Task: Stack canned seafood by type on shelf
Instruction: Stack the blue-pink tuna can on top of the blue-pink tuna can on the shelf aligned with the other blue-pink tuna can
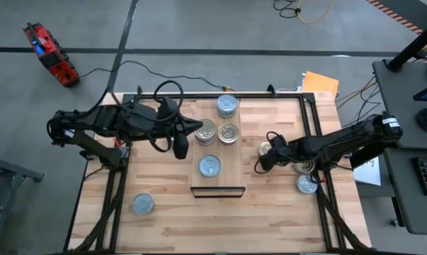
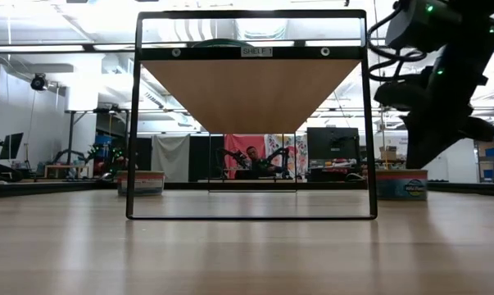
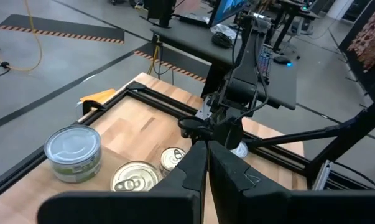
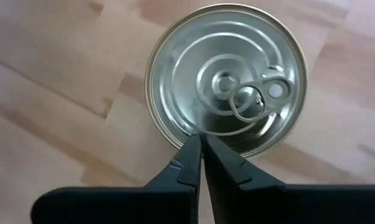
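Fingertips of the right gripper (image 4: 200, 144) are pressed together with no gap, hovering over the near rim of a silver ringed tin (image 4: 226, 79) that stands on the counter (image 4: 63, 74); they hold nothing, and whether they touch the rim I cannot tell. From above, this gripper (image 1: 264, 160) sits right of the shelf (image 1: 217, 190), with more tins (image 1: 306, 183) by its arm. The left gripper (image 1: 199, 125) is likewise shut and empty, poised beside the ringed tins (image 1: 228, 133) at the shelf's far end. A pale-topped tin (image 1: 209, 166) rests on the shelf, another (image 1: 226, 105) behind it, and one (image 1: 143, 204) stands alone on the counter's near left.
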`<act>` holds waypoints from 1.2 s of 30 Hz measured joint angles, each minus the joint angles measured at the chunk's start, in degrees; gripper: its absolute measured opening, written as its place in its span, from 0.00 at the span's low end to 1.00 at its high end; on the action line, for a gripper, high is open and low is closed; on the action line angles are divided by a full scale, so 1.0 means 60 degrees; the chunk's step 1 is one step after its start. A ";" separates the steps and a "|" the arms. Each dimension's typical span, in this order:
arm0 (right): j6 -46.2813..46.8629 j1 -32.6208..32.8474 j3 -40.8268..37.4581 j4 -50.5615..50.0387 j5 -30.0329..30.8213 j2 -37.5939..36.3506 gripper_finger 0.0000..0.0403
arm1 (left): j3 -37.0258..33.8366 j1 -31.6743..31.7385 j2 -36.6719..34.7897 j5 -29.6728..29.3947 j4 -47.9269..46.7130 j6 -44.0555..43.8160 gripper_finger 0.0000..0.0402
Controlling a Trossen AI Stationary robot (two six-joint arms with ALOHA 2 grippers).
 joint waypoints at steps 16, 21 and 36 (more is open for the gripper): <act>0.2628 0.3147 0.0000 0.0468 -0.0757 0.0000 0.03 | 0.0000 -0.0727 0.0339 -0.0095 0.0226 -0.0060 0.00; 0.3366 0.4436 0.0127 0.1057 -0.0745 0.0004 0.03 | 0.0000 -0.0955 0.0607 -0.0097 0.0388 -0.0078 0.00; 0.3329 0.5310 0.1632 0.0029 0.1110 0.0007 0.03 | 0.0000 -0.1949 0.1471 -0.0098 0.0473 -0.0413 0.00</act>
